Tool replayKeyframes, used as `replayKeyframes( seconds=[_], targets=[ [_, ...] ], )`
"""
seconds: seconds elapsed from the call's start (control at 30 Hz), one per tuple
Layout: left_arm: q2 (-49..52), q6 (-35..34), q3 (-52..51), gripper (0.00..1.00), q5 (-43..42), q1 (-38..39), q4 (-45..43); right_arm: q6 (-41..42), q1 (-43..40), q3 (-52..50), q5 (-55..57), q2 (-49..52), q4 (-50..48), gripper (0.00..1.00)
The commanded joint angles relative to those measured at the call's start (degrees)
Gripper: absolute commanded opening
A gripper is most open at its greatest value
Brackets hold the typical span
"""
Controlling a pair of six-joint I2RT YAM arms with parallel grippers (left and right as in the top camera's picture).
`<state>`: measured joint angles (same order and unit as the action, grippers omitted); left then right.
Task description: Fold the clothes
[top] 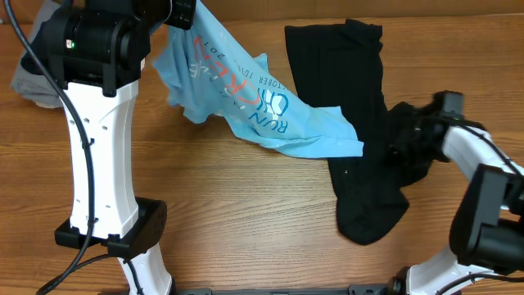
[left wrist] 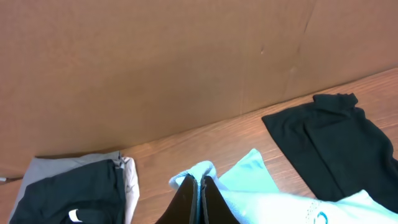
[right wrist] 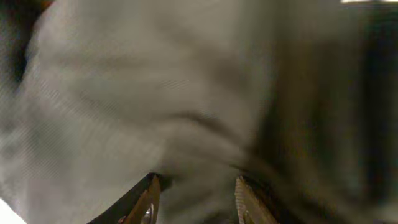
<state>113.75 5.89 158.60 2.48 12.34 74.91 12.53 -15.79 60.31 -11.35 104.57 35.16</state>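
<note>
The clothes are a light blue T-shirt (top: 246, 98) with red and blue lettering and a plain black garment (top: 360, 164). My left gripper (top: 182, 12) is shut on an edge of the blue T-shirt (left wrist: 249, 177) and holds it raised at the back left; the shirt drapes down to the table and overlaps the black garment (left wrist: 336, 143). In the left wrist view the left gripper (left wrist: 199, 180) has blue cloth pinched between its fingers. My right gripper (top: 395, 141) presses into the black garment's right side. In the right wrist view the right gripper (right wrist: 196, 183) has bunched dark fabric (right wrist: 155, 93) between its fingers, and the view is blurred.
A pile of grey and black clothes (top: 29, 82) lies at the far left edge, also seen as the pile (left wrist: 74, 193) in the left wrist view. A brown cardboard wall (left wrist: 186, 62) stands behind the wooden table (top: 246, 213).
</note>
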Motion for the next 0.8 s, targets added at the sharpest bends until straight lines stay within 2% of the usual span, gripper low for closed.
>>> replayKeyframes(
  seconds=[0.0,0.17,0.4,0.63,0.77],
  targets=[
    [-2.49,-1.22,0.44,0.04,1.46,-0.02,1.18,1.20,-6.84,-0.70,2.23,3.76,-1.07,0.43],
    [-2.49,-1.20,0.44,0.04,4.63,0.00,2.67,1.18,-16.90,1.77,0.48,5.14,-1.49,0.44],
    [-2.49,-1.20,0.44,0.04,5.25,0.00,3.02,1.29,-28.96,11.78,-10.56,5.14,-0.15,0.44],
    [-2.49,-1.22,0.44,0.04,5.25,0.00,3.26,1.29,-32.61,29.03,-13.57,5.14,11.54,0.44],
    [-2.49,-1.22,0.44,0.04,5.25,0.00,3.34,-3.69,-28.89,39.04,-19.98,5.07,19.61,0.45]
  ],
)
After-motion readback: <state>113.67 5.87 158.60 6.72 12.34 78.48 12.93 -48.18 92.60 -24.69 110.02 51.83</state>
